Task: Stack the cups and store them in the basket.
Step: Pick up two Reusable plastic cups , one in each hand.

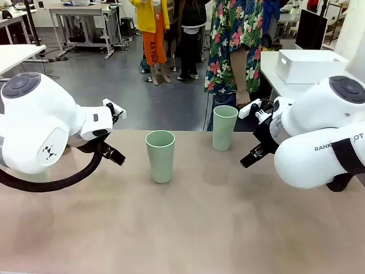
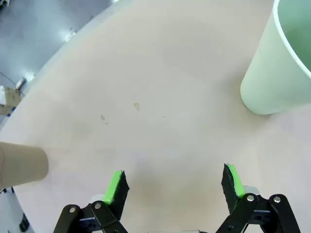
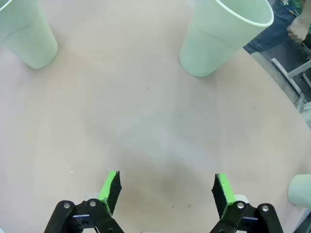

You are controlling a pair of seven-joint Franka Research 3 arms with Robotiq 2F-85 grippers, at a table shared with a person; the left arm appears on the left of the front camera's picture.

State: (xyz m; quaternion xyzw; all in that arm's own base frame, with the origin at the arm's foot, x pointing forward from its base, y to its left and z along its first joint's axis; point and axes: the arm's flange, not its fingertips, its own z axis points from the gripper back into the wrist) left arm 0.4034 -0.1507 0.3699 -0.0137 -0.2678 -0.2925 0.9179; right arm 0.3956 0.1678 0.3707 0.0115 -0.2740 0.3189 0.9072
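Two pale mint cups stand upright on the tan table: one near the middle, one at the far edge. The left wrist view has my left gripper open over bare table, a mint cup ahead to its right and a tan-brown cup at the left edge. My right gripper is open too, low over the table, with two mint cups ahead and a third mint cup at the lower right edge. The white basket sits on a white side table at the back right.
A person in a floral shirt stands at the far edge behind the far cup, one hand hanging near it. Both white arm bodies bulk over the table's left and right sides. The near half of the table is open.
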